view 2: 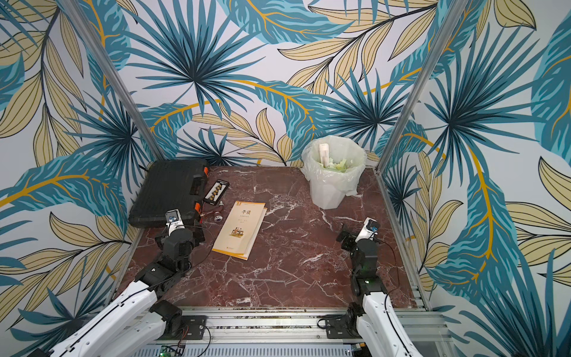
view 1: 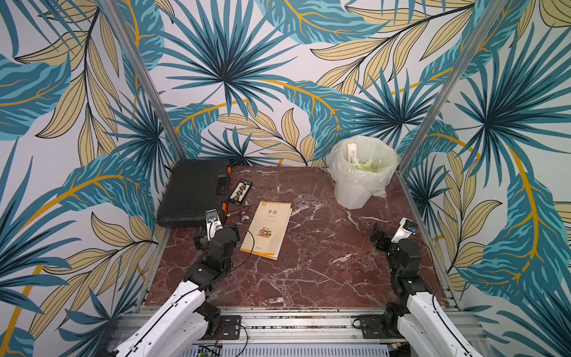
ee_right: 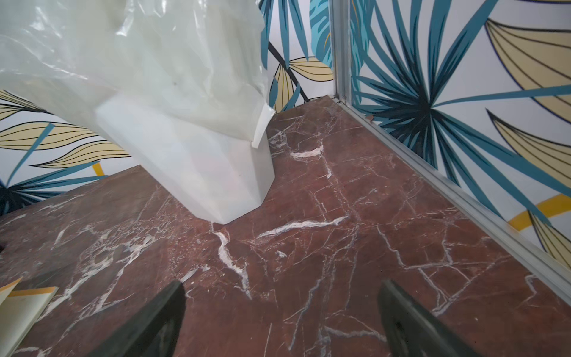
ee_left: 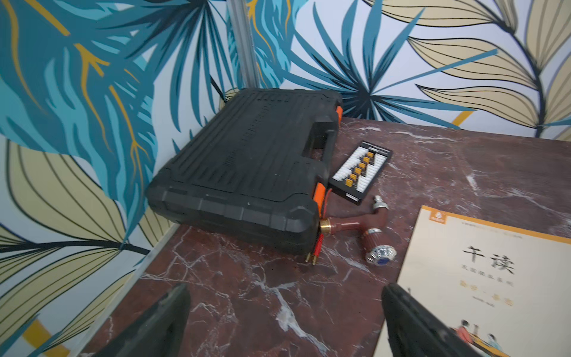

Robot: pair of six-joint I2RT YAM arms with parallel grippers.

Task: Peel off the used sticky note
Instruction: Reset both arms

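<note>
**A:** Where is the sticky note?

**B:** I cannot make it out in any view. The booklet (view 1: 266, 229) lies closed, cover up, a little left of centre in both top views, on the red marble table (view 1: 312, 265).

**A:** And the grippers?

**B:** Both are spread wide and hold nothing. The left gripper (ee_left: 284, 289) hangs over bare marble at the lower middle of the left wrist view, and the booklet's corner shows just behind one finger (ee_left: 411, 321). The right gripper (ee_right: 281, 284) is over bare marble too, well apart from the booklet.

**A:** What is ahead of the right one?

**B:** The white bin (view 1: 355, 193) with its plastic liner, at the upper right of the tabletop. Pale green paper scraps (view 1: 369, 165) lie inside; whether they are notes, I cannot tell.

**A:** What is around the booklet?

**B:** To its upper left are a black tool case (view 1: 193, 191) against the wall, a small connector board (view 1: 240, 192) beside it, and a reddish pipe-shaped piece (ee_left: 355, 224) between the case and the booklet.
</note>
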